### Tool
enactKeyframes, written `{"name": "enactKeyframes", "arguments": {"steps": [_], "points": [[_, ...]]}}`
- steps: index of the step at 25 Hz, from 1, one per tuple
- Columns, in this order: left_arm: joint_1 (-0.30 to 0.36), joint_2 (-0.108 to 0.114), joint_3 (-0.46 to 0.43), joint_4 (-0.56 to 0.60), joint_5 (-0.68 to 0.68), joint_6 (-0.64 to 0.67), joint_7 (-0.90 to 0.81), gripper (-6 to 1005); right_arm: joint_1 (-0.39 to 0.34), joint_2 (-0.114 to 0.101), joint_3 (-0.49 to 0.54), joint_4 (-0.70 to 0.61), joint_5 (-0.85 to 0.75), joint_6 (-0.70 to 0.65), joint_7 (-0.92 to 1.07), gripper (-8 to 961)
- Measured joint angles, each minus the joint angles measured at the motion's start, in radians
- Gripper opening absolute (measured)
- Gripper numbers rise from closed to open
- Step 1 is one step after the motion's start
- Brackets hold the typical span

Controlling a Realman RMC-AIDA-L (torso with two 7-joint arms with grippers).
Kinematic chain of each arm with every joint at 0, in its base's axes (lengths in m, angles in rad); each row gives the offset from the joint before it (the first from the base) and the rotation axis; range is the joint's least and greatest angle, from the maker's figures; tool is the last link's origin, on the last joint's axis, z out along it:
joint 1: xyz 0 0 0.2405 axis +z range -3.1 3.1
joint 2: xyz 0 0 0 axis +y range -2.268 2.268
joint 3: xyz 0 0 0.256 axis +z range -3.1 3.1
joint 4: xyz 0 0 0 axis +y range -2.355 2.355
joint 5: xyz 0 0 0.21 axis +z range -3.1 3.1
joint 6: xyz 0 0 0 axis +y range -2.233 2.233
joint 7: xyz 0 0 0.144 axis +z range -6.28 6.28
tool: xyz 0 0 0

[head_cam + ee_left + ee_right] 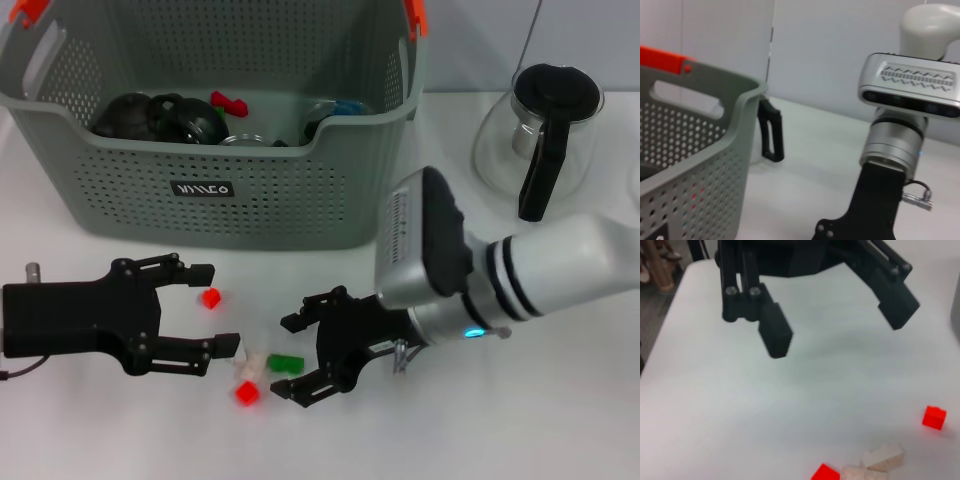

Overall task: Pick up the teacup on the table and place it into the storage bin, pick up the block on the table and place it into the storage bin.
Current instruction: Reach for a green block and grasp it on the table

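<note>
The grey-green storage bin (300, 200) stands at the back of the table and holds dark cup-like vessels (160, 117), a glass piece and small coloured bits. It also shows in the left wrist view (700, 150). No teacup shows on the table. My left gripper (213, 308) is open and well above the table, with a small red block (210, 298) below its fingers. My right gripper (288, 357) is open around a green block (285, 363). The right wrist view shows the left gripper (835, 320) open, and the red block (934, 417).
Beige blocks (248, 362) and a second red block (246, 393) lie between the two grippers, and show in the right wrist view as beige blocks (880, 460) and a red block (825, 472). A glass carafe (540, 140) with a black handle stands at the back right.
</note>
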Motion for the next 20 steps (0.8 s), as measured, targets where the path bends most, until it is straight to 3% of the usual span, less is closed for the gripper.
{"name": "enactKeyframes", "arguments": {"steps": [8, 16, 20], "points": [[-0.021, 0.004, 0.001, -0.020, 0.017, -0.008, -0.003, 914, 0.001, 0.002, -0.149, 0.005, 0.091, 0.115, 0.018, 859], [-0.035, 0.006, 0.001, -0.021, 0.017, 0.001, -0.004, 913, 0.008, 0.002, -0.177, 0.000, 0.091, 0.140, 0.074, 849], [-0.035, 0.005, 0.001, -0.021, 0.017, 0.001, -0.004, 913, 0.010, 0.002, -0.193, -0.002, 0.088, 0.165, 0.093, 734]]}}
